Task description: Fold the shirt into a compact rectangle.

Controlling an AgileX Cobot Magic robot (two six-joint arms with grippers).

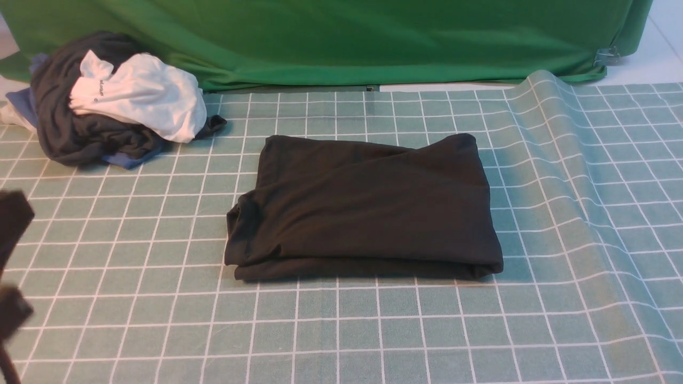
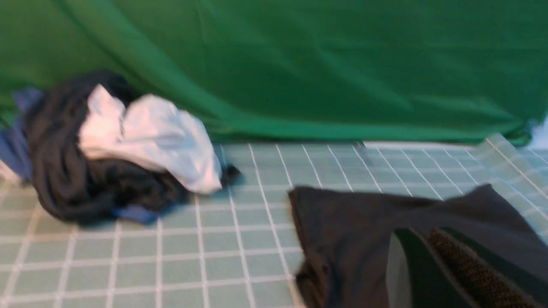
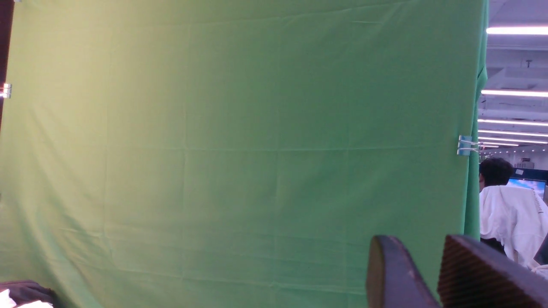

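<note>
The shirt (image 1: 363, 208) is seen folded into a rough rectangle at centre frame. The left gripper (image 2: 421, 261) is shut and empty; the right gripper (image 3: 432, 267) is seen slightly parted, holding nothing. The bulging left edge could be left to spring open.

left tool (image 1: 10, 266) cut off by edge, left wrist view blurred

A large green cloth (image 1: 347, 42) hangs as backdrop, held by metal clips (image 3: 466, 145). Behind it, long ceiling lights (image 3: 516, 31) shine in an office room.
</note>
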